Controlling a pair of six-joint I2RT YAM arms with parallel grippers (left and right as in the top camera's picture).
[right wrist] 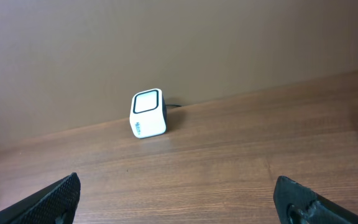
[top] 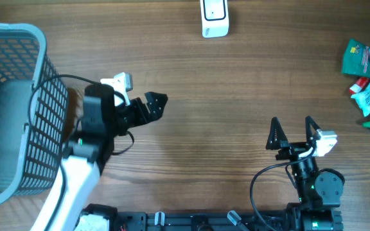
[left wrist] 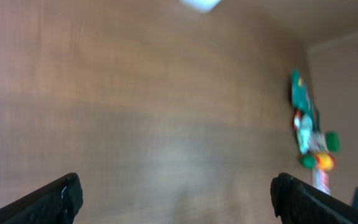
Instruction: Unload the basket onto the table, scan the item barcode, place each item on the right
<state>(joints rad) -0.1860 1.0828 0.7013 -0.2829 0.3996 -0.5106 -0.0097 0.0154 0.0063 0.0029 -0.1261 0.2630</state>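
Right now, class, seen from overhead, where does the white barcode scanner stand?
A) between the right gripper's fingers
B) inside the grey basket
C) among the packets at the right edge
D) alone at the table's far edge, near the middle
D: the white scanner stands alone at the far edge, apart from the basket, the packets and the open, empty right gripper.

Brown wood-grain table (top: 223, 90), white scanner (top: 214, 18) w/ black-framed window, blue-grey lattice basket (top: 50, 109), green & red pkts (top: 365, 59)
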